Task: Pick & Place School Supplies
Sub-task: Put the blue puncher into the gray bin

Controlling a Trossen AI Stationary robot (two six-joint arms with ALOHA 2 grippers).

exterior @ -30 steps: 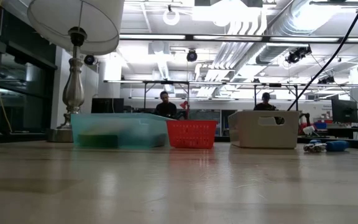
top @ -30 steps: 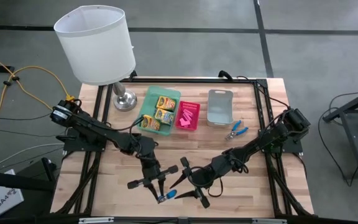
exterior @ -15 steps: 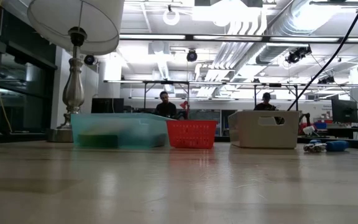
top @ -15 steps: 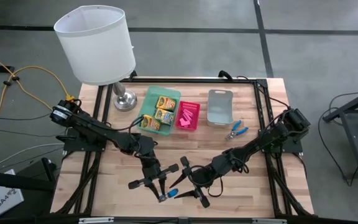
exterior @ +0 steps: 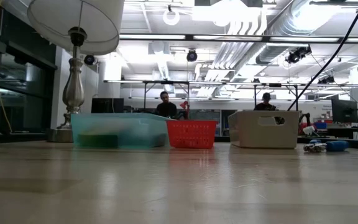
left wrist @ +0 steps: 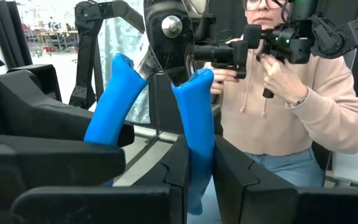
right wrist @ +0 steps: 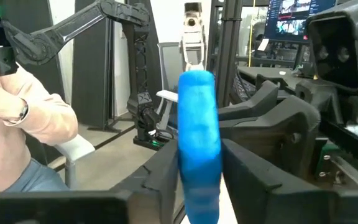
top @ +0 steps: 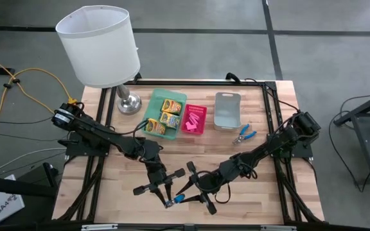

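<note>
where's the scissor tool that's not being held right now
In the high view, the loose blue-handled metal scissor-like tool lies on the wooden table, right of centre, just below the grey tray.

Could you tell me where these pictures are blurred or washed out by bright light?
Low view: the bare table in front is a soft blur, the ceiling lights glare white, and the green tray looks hazy. Right wrist view: the blue handle between the fingers is smeared and out of focus. Left wrist view: the blue-handled tool is fairly sharp. High view: evenly lit, no glare.
</note>
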